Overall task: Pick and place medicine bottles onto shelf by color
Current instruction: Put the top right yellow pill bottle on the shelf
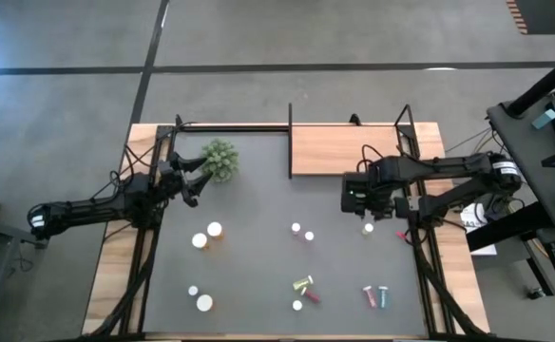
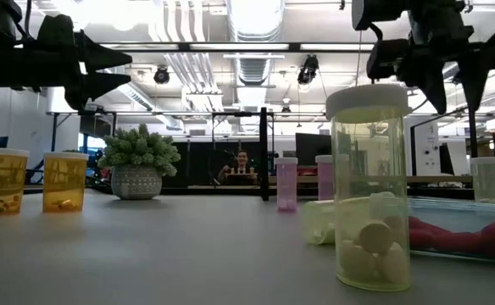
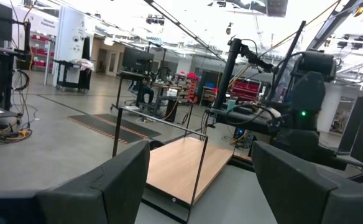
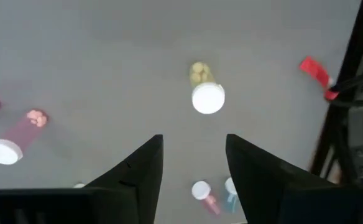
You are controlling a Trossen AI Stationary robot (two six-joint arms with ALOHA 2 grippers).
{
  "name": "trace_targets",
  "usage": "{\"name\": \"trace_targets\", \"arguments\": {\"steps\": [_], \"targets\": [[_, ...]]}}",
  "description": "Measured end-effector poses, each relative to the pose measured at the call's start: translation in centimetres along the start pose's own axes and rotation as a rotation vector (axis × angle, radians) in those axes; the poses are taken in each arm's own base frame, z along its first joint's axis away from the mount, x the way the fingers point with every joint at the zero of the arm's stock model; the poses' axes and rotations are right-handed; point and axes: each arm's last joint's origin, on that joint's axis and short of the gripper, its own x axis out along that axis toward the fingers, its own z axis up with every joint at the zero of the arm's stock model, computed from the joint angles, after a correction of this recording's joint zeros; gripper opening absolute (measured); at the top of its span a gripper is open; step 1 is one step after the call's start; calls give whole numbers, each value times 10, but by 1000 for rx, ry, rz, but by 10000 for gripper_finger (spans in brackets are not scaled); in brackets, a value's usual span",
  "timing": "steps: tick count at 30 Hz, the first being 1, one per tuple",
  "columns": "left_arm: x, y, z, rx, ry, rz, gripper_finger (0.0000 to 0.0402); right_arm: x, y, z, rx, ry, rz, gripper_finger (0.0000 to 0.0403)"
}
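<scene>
I'd drop the right gripper (image 4: 192, 163), fingers spread and empty, squarely over the yellow vial (image 4: 206, 93) at twelve o'clock (left gripper (image 1: 190, 186) waits open).

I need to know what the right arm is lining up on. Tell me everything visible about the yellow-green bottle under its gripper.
The yellow-green bottle is a small translucent cylinder with a white cap and pale tablets inside. It stands upright on the dark grey tabletop, near the table's right edge, in front of the shelf. Nothing touches it; the right gripper hangs above it, fingers parted.
</scene>
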Motion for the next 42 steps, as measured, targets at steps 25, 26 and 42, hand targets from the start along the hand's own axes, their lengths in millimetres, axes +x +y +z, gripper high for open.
{"name": "trace_targets", "arguments": {"steps": [25,26,42], "targets": [[0,0,0,0,0,0,267,77,-28,-8,123,-106,63,227],[0,0,0,0,0,0,267,78,-29,-7,117,-116,58,230],[0,0,0,0,0,0,267,78,-25,-8,-73,-112,87,245]]}}
